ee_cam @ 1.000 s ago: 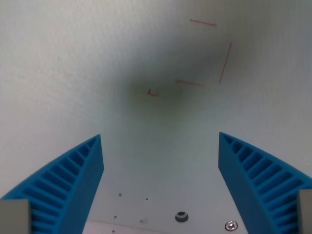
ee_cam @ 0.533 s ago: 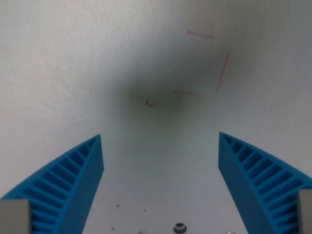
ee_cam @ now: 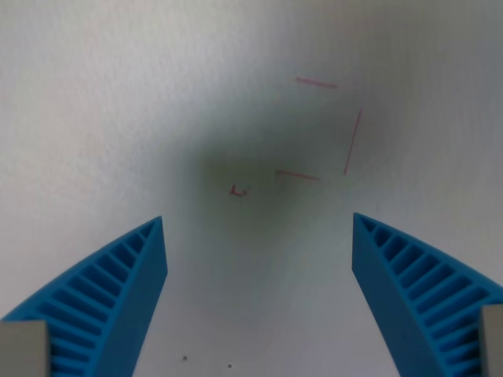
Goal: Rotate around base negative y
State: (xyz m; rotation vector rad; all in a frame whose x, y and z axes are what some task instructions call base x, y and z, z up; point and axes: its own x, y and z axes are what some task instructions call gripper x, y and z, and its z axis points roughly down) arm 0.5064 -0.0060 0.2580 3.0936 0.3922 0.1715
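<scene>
Below: matte pale table (ee_cam: 94,118), thin red pen marks (ee_cam: 318,129)
Gripper (ee_cam: 259,259): ribbed blue fingers (ee_cam: 118,298) held wide apart, nothing gripped

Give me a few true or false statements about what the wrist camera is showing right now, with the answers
1. The gripper is open with nothing between its blue fingers. True.
2. Red pen lines are drawn on the white surface. True.
3. A wooden block sits between the fingers. False: only bare white surface shows there.
4. The red lines lie toward the wrist view's lower left. False: they lie in the upper right, past the fingertips.
5. A small red corner mark lies to the left of the longer lines. True.
</scene>
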